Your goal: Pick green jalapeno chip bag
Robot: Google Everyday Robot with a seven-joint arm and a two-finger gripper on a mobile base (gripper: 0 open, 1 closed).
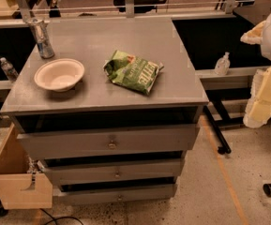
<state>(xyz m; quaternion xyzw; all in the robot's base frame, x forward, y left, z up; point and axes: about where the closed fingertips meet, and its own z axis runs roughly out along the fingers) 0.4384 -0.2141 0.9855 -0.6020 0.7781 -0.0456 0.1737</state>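
Jaws: open. Gripper hangs right of the cabinet. Chip bag lies on top, ungrasped; we judge the pick all ahead.

Grey drawer cabinet, speckled floor

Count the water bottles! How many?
1. One water bottle sits left of the cabinet, a pump bottle right of it; more may be hidden. The pincer hangs at the right edge.

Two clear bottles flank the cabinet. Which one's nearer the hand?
The bottle on the right ledge; the hand hangs further right, at the picture's edge. The other bottle stands left of the cabinet.
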